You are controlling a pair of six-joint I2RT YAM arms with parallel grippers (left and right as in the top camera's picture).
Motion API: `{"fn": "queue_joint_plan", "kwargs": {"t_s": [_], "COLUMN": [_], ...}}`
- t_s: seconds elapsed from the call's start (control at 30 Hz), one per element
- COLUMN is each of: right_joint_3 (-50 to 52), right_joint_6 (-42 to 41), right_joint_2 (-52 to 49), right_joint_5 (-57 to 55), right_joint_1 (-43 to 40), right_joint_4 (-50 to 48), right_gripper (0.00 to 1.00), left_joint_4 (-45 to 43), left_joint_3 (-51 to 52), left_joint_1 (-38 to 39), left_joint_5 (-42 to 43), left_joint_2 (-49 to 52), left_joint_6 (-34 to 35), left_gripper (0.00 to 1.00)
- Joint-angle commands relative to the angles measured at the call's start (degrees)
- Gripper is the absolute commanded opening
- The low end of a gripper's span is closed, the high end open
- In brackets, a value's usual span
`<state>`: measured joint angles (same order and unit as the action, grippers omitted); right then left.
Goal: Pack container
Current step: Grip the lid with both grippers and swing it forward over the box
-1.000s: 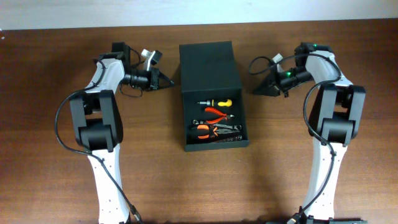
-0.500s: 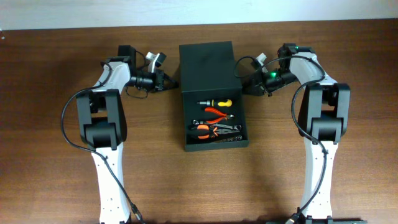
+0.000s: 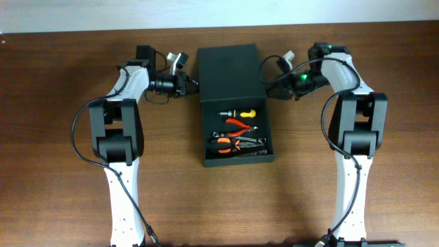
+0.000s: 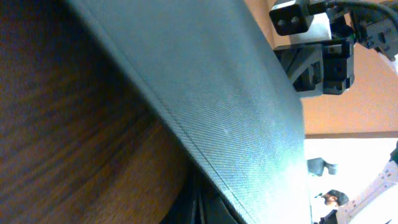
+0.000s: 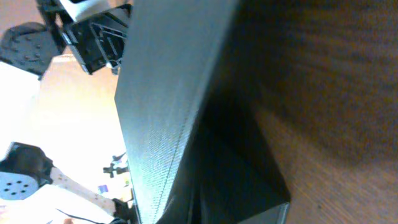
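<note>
text: none readable | wrist views: very close, perhaps some missed

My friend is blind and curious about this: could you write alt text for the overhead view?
An open dark container sits on a brown wooden table, its lid flipped back, with a screwdriver and pliers inside. A robot's left gripper and right gripper sit at the lid's side edges.
</note>
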<state>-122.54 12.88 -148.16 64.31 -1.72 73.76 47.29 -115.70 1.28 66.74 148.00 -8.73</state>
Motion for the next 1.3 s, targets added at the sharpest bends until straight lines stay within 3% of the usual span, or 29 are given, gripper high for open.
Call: {"fn": "queue_joint_plan", "kwargs": {"t_s": [0.0,0.43,0.87,1.27], "right_joint_3": [-6.03,-16.74,-17.2,-17.2], "right_joint_6": [4.0,7.91,7.67,13.11], "right_joint_2": [-0.28,-0.28,-0.28,-0.28], "right_joint_5": [-1.86,-11.52,-25.18,-14.27], "right_joint_1": [0.15,0.15,0.15,0.35], "right_joint_4": [3.15,14.6,13.53,13.25], "right_gripper": [0.04,0.04,0.04,0.04], "left_joint_4": [1.07,10.56,11.78,12.39], "left_joint_3": [-5.31,-13.14,-14.88,-14.88], "left_joint_1": [-0.2,0.59,3.04,3.08], "left_joint_5": [2.47,-1.33,-2.73,-5.35], "left_joint_2": [0.7,-0.59,-1.62,-4.48], "left_joint_6": [0.57,-0.48,-1.38,-1.38], "left_gripper": [0.02,0.02,0.02,0.02]}}
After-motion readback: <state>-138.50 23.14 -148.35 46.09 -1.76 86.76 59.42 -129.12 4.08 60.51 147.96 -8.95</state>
